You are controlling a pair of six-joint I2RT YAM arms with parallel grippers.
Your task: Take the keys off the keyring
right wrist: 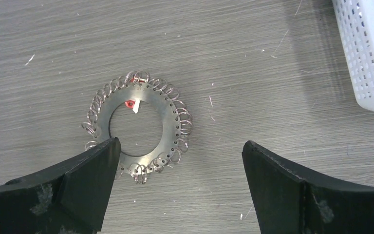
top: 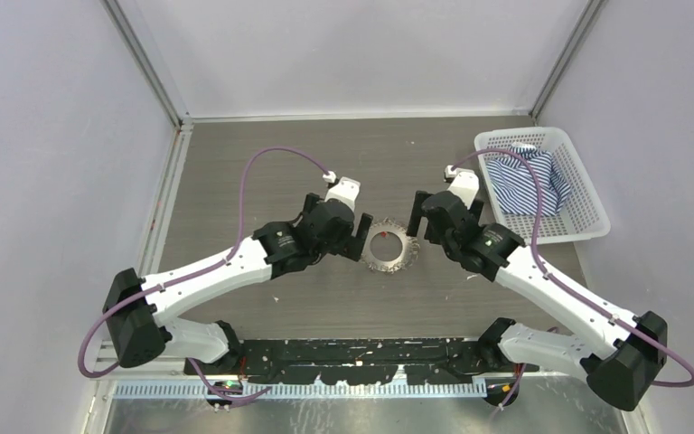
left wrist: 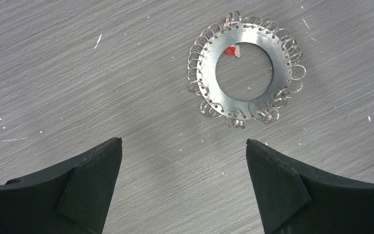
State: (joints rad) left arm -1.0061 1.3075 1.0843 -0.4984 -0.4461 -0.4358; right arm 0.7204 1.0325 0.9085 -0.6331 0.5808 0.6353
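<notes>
Keyring [left wrist: 282, 73]: lies flat on the grey table [top: 262, 181], between the two grippers.
Keys [left wrist: 195, 62]: a silvery fringe around its rim, with the red-headed one [left wrist: 230, 50] at the inner edge.
Left gripper [left wrist: 183, 142]: jaws spread wide, empty, just beside the ring.
Right gripper [right wrist: 180, 143]: jaws spread wide, empty; one finger [right wrist: 90, 180] overlaps the ring's edge in its wrist view.
Basket [top: 587, 226]: white, far right, holds striped cloth [top: 529, 181].

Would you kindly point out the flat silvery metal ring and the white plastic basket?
Flat silvery metal ring [left wrist: 207, 66]: left wrist view, on its left band.
White plastic basket [right wrist: 365, 58]: right wrist view, on its side wall.
</notes>
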